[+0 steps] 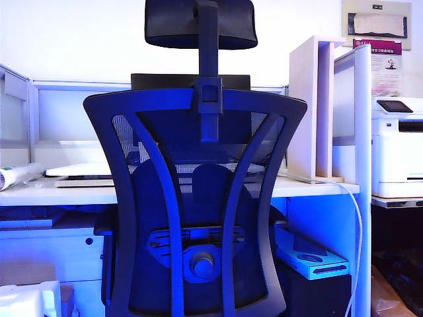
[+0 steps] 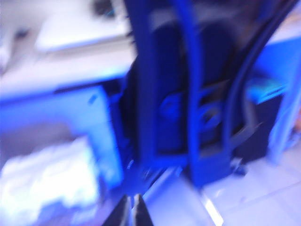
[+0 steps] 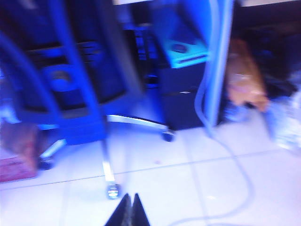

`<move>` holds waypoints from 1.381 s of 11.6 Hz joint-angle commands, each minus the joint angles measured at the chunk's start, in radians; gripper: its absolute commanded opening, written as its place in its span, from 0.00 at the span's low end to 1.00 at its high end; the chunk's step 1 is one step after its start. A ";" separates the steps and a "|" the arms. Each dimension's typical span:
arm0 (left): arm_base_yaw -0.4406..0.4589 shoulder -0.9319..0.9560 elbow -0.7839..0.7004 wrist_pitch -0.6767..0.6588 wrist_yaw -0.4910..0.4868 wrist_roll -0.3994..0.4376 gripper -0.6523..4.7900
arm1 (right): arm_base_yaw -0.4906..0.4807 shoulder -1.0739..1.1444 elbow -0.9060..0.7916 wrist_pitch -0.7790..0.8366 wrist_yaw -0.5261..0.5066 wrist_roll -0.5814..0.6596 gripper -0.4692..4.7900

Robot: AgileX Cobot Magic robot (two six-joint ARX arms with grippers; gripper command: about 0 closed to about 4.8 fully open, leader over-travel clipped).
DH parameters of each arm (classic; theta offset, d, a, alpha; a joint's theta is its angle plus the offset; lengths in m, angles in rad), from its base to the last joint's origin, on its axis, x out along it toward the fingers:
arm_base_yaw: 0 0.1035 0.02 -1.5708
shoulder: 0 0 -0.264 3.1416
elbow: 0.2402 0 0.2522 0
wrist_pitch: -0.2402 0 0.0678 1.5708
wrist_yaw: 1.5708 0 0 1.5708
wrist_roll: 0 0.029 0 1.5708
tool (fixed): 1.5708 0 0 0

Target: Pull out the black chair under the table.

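Observation:
The black chair [image 1: 198, 198] fills the middle of the exterior view, its mesh back toward me, headrest [image 1: 200, 23] up on a post and lumbar knob [image 1: 202, 264] low down. Its seat is tucked under the white table [image 1: 66, 191]. Neither gripper shows in the exterior view. In the blurred left wrist view the left gripper [image 2: 131, 202] is shut and empty, short of the chair [image 2: 164, 94]. The right gripper [image 3: 131, 200] is shut on nothing above the floor, apart from the chair [image 3: 66, 84] and its wheeled base [image 3: 112, 190].
A white printer [image 1: 396, 148] stands at the right. Under the table sit a black computer tower [image 3: 183, 101] with a teal box [image 1: 310, 259] on it. A white cable [image 3: 235, 160] runs down the table's side panel [image 1: 360, 198] onto the tiled floor. A white box [image 1: 26, 300] lies at lower left.

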State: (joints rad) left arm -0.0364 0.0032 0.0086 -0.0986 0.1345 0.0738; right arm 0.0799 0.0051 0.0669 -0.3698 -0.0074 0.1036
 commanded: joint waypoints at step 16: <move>0.001 0.000 0.000 0.323 0.292 -0.093 0.17 | 0.205 0.829 0.573 0.810 -0.381 0.191 1.00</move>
State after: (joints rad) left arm -0.0364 0.0032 0.0086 0.2073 0.4194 -0.0181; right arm 0.2562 0.7784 0.6033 0.3939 -0.4122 0.3275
